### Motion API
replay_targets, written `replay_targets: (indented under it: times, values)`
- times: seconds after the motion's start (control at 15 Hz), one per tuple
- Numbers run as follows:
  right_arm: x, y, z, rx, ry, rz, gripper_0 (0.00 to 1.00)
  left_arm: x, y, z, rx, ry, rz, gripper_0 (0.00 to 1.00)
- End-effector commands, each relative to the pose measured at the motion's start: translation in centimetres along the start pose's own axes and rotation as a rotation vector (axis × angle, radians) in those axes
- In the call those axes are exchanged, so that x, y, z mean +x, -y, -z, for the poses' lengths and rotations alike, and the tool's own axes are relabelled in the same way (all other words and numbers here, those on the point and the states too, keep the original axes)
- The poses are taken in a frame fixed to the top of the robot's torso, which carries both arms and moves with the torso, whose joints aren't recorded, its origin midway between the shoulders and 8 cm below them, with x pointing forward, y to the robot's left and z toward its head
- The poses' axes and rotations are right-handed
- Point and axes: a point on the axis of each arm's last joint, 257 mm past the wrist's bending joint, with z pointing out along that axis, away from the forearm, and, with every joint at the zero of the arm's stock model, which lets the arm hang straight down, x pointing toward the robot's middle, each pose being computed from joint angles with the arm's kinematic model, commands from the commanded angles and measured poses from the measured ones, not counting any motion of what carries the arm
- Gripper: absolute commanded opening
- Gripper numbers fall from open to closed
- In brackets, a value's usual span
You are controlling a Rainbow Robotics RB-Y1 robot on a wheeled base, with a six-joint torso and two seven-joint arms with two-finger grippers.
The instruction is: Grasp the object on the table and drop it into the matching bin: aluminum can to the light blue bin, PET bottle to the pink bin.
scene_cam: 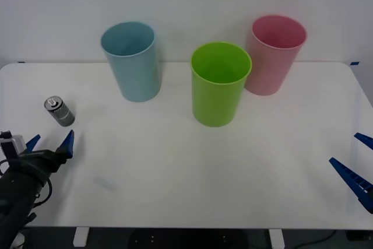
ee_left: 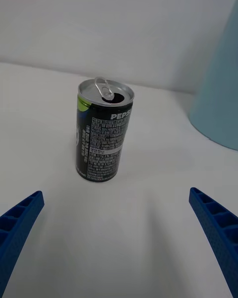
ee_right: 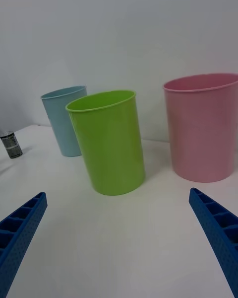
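Observation:
A small dark grey aluminum can (scene_cam: 59,111) with a silver lid stands upright near the left edge of the white table (scene_cam: 175,167). My left gripper (scene_cam: 50,142) hovers open just in front of it, a short gap away. The left wrist view has the can (ee_left: 101,130) centred ahead of the spread blue fingers (ee_left: 215,228). At the back left stands the light blue bin (scene_cam: 132,60), and the pink bin (scene_cam: 273,54) is at the back right. My right gripper (scene_cam: 354,164) rests open at the table's right edge, far from the can (ee_right: 11,145).
A lime green bin (scene_cam: 220,83) stands between the light blue bin (ee_right: 65,120) and the pink bin (ee_right: 204,126), a little nearer to me. A white wall backs the table.

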Motion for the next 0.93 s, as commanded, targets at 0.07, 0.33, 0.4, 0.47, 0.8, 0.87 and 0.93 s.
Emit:
replay_targets:
  times: [0.07,0.33,0.4,0.47,0.8,0.87,0.93]
  values:
    - [0.0,0.0,0.0,0.000,0.000,0.000,1.00,-0.3,-0.2,-0.8,-0.032,0.006,-0.010,1.00]
    - [0.0,0.0,0.0,0.000,0.000,0.000,1.00,-0.9,-0.8,-2.1,-0.097,0.008,-0.040,1.00]
    - [0.0,0.0,0.0,0.000,0.000,0.000,1.00,-0.8,-0.9,-2.5,-0.102,0.003,-0.044,1.00]
    - [0.0,0.0,0.0,0.000,0.000,0.000,1.00,-0.8,-1.0,-3.0,-0.106,0.000,-0.048,1.00]
    - [0.0,0.0,0.0,0.000,0.000,0.000,1.00,-1.0,-0.6,-5.6,-0.105,-0.008,-0.050,1.00]
    - [0.0,0.0,0.0,0.000,0.000,0.000,1.00,-1.0,-0.5,-6.1,-0.106,-0.011,-0.049,1.00]
    - [0.0,0.0,0.0,0.000,0.000,0.000,1.00,-1.1,-0.6,-6.8,-0.109,-0.013,-0.047,1.00]
